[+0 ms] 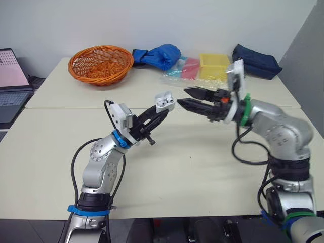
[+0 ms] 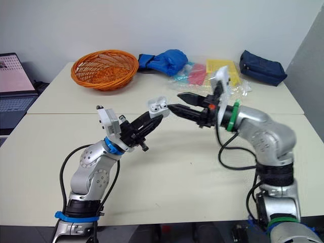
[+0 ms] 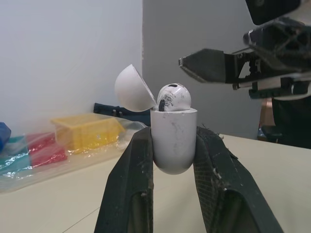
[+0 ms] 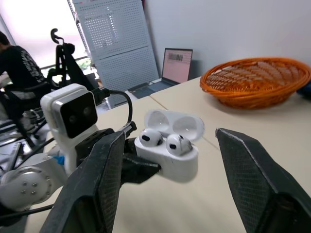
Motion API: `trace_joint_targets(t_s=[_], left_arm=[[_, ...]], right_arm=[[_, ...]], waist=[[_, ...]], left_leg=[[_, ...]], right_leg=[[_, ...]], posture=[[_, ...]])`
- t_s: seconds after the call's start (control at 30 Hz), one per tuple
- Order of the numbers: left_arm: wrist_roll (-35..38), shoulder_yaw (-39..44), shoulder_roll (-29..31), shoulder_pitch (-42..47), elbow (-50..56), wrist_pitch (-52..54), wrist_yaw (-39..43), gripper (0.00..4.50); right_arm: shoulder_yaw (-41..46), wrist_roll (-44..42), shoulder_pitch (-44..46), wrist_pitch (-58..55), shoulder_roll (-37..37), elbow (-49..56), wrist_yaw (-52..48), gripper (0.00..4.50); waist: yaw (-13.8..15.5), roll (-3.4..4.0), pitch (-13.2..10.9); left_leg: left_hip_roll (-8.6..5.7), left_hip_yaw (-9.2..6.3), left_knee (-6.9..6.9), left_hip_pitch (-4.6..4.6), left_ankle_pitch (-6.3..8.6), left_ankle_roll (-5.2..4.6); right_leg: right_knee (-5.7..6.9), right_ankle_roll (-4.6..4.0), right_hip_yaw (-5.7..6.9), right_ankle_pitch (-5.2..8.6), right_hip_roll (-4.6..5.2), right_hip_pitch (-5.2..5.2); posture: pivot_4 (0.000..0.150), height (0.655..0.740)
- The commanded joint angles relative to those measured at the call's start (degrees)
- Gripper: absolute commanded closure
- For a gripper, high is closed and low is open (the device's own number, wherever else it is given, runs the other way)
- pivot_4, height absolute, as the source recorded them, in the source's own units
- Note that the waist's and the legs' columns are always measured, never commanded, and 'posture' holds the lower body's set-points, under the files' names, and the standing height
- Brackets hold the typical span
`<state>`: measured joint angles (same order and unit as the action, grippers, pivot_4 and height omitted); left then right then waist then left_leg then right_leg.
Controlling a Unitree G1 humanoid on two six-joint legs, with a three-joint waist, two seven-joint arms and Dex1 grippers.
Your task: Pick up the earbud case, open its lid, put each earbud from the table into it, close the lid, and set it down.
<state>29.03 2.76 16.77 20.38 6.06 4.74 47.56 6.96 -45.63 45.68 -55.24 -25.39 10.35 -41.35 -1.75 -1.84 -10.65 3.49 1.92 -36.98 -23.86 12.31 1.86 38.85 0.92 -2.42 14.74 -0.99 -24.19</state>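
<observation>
Looking down over the robot's arms, the left pincer [image 1: 161, 110] is clenched on a small white plastic earbud case [image 1: 165, 101], holding it in the air above the pale cream surface [image 1: 202, 167], roughly midway between the two arms. The right pincer [image 1: 182, 97] points at the case from the other side, its two black fingers spread apart and gripping nothing, their tips just beside the case. Along the far edge sit a round orange wicker basket [image 1: 100, 63], a crumpled blue cloth bundle [image 1: 158, 54], a clear plastic bag [image 1: 173, 77] with red and teal pieces inside, a yellow plastic box [image 1: 214, 61] and a dark navy zipped pouch [image 1: 255, 62]. All of these are well apart from the case, and none lies between the pincers. An open laptop [image 1: 10, 76] stands off to the left. From the left wrist, the case stands upright, pinched by its lower body between the two fingers [image 3: 131, 184]. Its rounded lid [image 3: 133, 89] is tipped open, and one of the white earbuds [image 3: 173, 97] pokes out of the top. From the right wrist, both earbuds sit side by side in the case, framed by the wide-apart fingers [image 4: 252, 179]. Behind are the left arm's white camera block [image 4: 70, 114], a white perforated board [image 4: 116, 43], a black chair [image 4: 60, 53] and a seated person in a dark top [image 4: 14, 68].
</observation>
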Motion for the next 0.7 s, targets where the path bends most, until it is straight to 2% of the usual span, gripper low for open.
trace_joint_targets(t_s=[0.03,0.1,0.2,0.27,0.3,0.47,0.7], left_arm=[[-0.08,-1.03,1.26,1.19,0.48,-1.56,3.44,3.74],[0.15,-1.2,1.21,1.65,-0.14,-1.48,4.09,3.74],[0.36,-1.32,1.38,2.36,-0.4,-1.22,5.03,3.74],[0.37,-1.3,1.43,2.75,-0.89,-1.15,5.5,3.74],[0.33,-1.39,1.53,2.83,-0.99,-1.18,5.84,3.74],[-0.09,-1.88,1.7,3.19,-1.22,-1.4,7.06,3.74],[-1.05,-2.07,2.04,2.87,-1.55,-2.21,7.11,3.74]], right_arm=[[-0.89,3.81,4.54,3.55,-1.07,-8.55,-0.67,1.79],[-4.59,9.23,5.77,7.89,-1.79,-14.03,-2.0,2.31],[-10.46,16.98,8.74,14.09,-2.31,-21.85,-4.41,3.45],[-12.85,19.4,11.05,16.14,-1.87,-25.03,-6.91,4.24],[-13.71,20.12,12.46,16.66,-1.24,-26.29,-8.0,4.48],[-15.24,20.1,19.02,14.36,2.28,-30.39,-12.56,4.48],[-17.77,17.69,20.51,8.1,0.26,-22.98,-22.31,4.48]], waist=[[-0.23,0.0,0.0],[-0.26,0.01,0.0],[-0.23,0.01,0.0],[-0.21,0.03,-0.01],[-0.19,0.03,-0.01],[-0.09,0.04,-0.02],[0.26,0.04,-0.02]], left_leg=[[0.01,0.01,0.01,0.03,0.0,0.0],[0.03,0.02,0.02,0.07,0.0,-0.01],[0.06,0.0,0.05,0.06,0.0,-0.01],[0.05,0.04,0.05,-0.04,0.0,-0.01],[0.05,0.07,0.07,-0.11,0.0,-0.01],[0.09,0.06,0.13,-0.13,0.01,-0.02],[0.03,0.0,0.08,-0.19,0.01,-0.02]], right_leg=[[0.0,-0.01,-0.01,-0.01,-0.01,0.0],[0.02,-0.03,-0.02,-0.01,-0.07,0.0],[0.02,-0.08,-0.01,0.02,-0.11,-0.02],[0.02,-0.08,-0.03,0.02,-0.11,-0.14],[0.01,-0.08,-0.04,0.02,-0.1,-0.19],[0.01,-0.08,-0.02,0.02,-0.11,-0.24],[0.0,-0.1,0.06,0.03,0.03,-0.2]], posture=[[0.15,0.74],[0.15,0.74],[0.15,0.74],[0.15,0.74],[0.15,0.74],[0.15,0.74],[0.15,0.74]])
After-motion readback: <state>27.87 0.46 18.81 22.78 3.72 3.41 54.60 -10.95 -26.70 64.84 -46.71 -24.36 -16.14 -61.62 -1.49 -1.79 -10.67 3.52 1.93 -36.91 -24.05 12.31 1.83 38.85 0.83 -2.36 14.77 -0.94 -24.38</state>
